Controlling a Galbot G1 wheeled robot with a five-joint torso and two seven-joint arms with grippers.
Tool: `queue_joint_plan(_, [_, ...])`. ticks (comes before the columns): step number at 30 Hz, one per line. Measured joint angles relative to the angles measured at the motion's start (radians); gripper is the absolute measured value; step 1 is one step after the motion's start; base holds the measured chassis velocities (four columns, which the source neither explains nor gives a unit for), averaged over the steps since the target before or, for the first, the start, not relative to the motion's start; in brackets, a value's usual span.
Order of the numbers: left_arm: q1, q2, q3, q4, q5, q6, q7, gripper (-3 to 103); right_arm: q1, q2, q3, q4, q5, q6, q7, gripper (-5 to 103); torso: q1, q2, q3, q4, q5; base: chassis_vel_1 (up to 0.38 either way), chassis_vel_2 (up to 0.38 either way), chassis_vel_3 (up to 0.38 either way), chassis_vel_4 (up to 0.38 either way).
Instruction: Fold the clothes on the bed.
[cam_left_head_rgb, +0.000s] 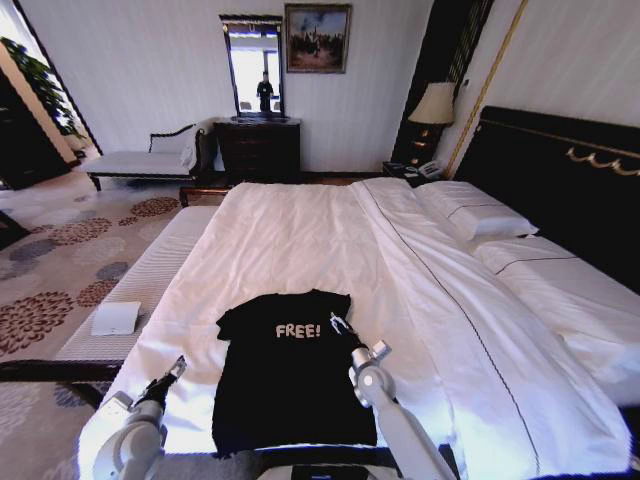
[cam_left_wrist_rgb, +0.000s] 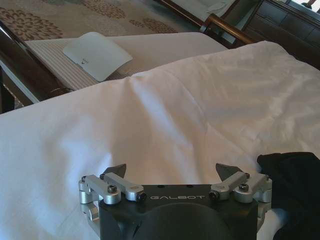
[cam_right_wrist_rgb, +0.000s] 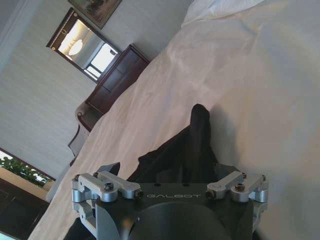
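Note:
A black T-shirt (cam_left_head_rgb: 290, 370) printed "FREE!" lies flat on the near end of the bed's white sheet (cam_left_head_rgb: 330, 240). My left gripper (cam_left_head_rgb: 176, 368) hovers over bare sheet just left of the shirt; in the left wrist view the left gripper (cam_left_wrist_rgb: 172, 171) is open, with the shirt's edge (cam_left_wrist_rgb: 295, 185) beside one finger. My right gripper (cam_left_head_rgb: 341, 326) is over the shirt's right sleeve. In the right wrist view the right gripper (cam_right_wrist_rgb: 169, 170) is open and the dark sleeve (cam_right_wrist_rgb: 199, 135) runs out between its fingers.
A striped bench (cam_left_head_rgb: 150, 280) with a white sheet of paper (cam_left_head_rgb: 116, 318) runs along the bed's left side. Pillows (cam_left_head_rgb: 475, 215) and the dark headboard (cam_left_head_rgb: 560, 170) are at the right. A dresser (cam_left_head_rgb: 258, 150), chaise (cam_left_head_rgb: 150, 160) and lamp (cam_left_head_rgb: 434, 105) stand by the far wall.

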Motion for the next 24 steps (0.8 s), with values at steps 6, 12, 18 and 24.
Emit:
queue_joint_plan(6, [-0.004, -0.019, 0.013, 0.000, 0.010, 0.002, -0.001, 100, 0.027, -0.001, 0.009, -0.027, 0.006, 0.000, -0.001, 100, 0.000, 0.000, 0.000, -0.0001, -0.0001, 0.000, 0.000, 0.000, 0.000])
queue_joint_plan(12, [-0.002, -0.020, 0.008, 0.000, 0.007, 0.002, -0.002, 100, 0.029, 0.003, 0.021, 0.000, 0.010, 0.005, -0.003, 100, 0.000, 0.000, 0.000, 0.0000, -0.0001, 0.000, 0.000, 0.000, 0.000])
queue_joint_plan(18, [0.003, -0.019, 0.002, -0.001, 0.004, 0.002, -0.003, 100, 0.032, 0.009, 0.018, -0.002, 0.008, 0.016, -0.012, 100, 0.000, 0.000, 0.000, -0.0001, -0.0001, 0.000, 0.000, 0.000, 0.000])
queue_joint_plan(24, [0.005, -0.022, 0.002, -0.001, 0.003, 0.002, -0.003, 100, 0.037, 0.024, 0.005, -0.009, 0.011, 0.020, -0.024, 100, 0.000, 0.000, 0.000, 0.0000, -0.0001, 0.000, 0.000, 0.000, 0.000])
